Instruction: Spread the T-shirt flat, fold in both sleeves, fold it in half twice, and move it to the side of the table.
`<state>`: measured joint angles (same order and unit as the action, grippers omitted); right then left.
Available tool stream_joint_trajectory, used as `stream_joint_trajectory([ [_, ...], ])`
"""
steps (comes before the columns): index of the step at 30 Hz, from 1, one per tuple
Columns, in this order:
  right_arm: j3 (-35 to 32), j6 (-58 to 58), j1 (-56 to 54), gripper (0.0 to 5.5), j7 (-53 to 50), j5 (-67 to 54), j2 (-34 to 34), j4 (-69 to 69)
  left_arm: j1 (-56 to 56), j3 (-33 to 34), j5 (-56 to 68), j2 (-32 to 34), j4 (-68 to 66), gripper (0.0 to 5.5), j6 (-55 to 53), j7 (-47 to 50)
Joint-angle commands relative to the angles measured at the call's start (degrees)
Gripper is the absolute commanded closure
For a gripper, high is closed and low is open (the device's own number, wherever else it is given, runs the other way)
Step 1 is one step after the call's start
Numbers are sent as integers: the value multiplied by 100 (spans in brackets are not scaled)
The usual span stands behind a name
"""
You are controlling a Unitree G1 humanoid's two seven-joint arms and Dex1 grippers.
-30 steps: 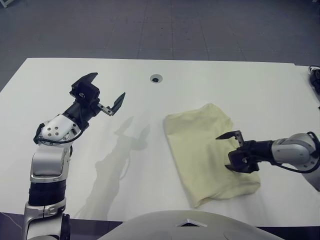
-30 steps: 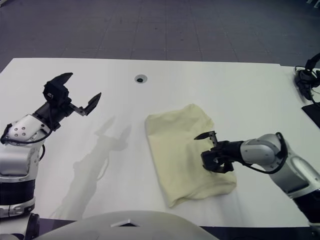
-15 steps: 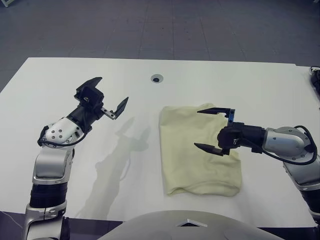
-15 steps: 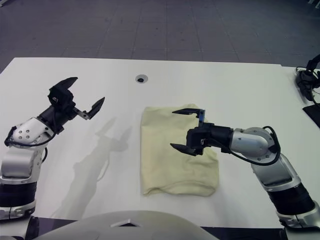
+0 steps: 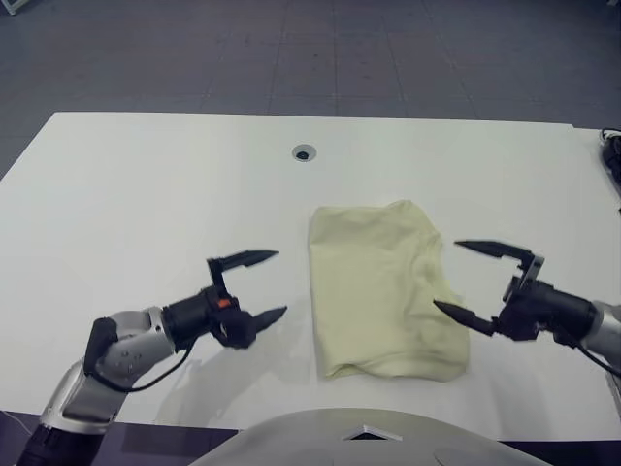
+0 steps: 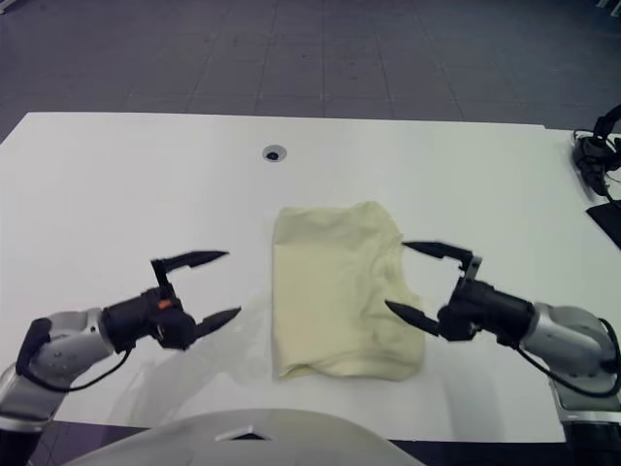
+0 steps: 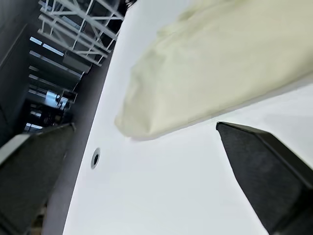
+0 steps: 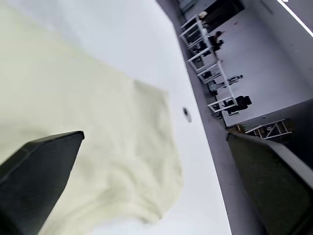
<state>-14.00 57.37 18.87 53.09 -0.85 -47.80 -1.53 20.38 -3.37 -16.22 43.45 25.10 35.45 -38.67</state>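
- Left end effector (image 5: 280,282): spread wide and holding nothing. I have it low over the counter (image 5: 146,194), pointing at the left edge of the T-shirt (image 5: 378,291), near it but clearly apart.
- Right end effector (image 5: 445,275): also spread wide and empty. Its tips sit at the T-shirt's right edge, and the lower tip looks just over the hem. I cannot tell whether it touches.
- T-shirt: pale yellow and already folded into a compact, roughly rectangular bundle. It lies between the two end effectors on the near half of the counter, slightly right of centre. The near edge is rolled and thick, and the far right corner bulges a little.
- Step in hand, as I judge it: the folding looks largely done, so this is either the last tidy-up or the shift to the side.
- Doing it well, in my view:
  - bring both end effectors in level with the counter
  - slip the lower fingers under every layer before closing
  - close both sides together
  - keep the bundle low, or slide it, so the folds do not fall open
- Risk, as I judge it: pinching only the top layer would peel the bundle apart.
- Cable port (image 5: 304,152): a small round hole in the counter, well beyond the T-shirt on the far side.
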Motion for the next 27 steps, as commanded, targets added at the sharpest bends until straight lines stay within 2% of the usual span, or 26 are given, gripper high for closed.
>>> stream_joint_trajectory([
  [1,-426,1965,-32,10,-295,1040,-372,-1360,330,-386,-727,56,105,12,693,134],
  [7,-832,3285,-370,10,-841,1859,-819,-2934,167,-935,-999,-207,-98,12,796,292],
  [11,-913,3503,-237,10,-1209,2337,-1006,-3267,43,-1249,-1145,-240,-242,12,786,296],
  [17,-318,3508,-194,10,-1664,2863,-865,-2886,-205,-1495,-1484,-263,-496,12,754,374],
  [18,-243,3505,-194,10,-1717,2930,-860,-2858,-214,-1508,-1543,-232,-523,31,764,382],
  [27,457,3224,-467,159,-2158,3320,-783,-2587,-335,-1717,-1844,-111,-697,178,818,444],
])
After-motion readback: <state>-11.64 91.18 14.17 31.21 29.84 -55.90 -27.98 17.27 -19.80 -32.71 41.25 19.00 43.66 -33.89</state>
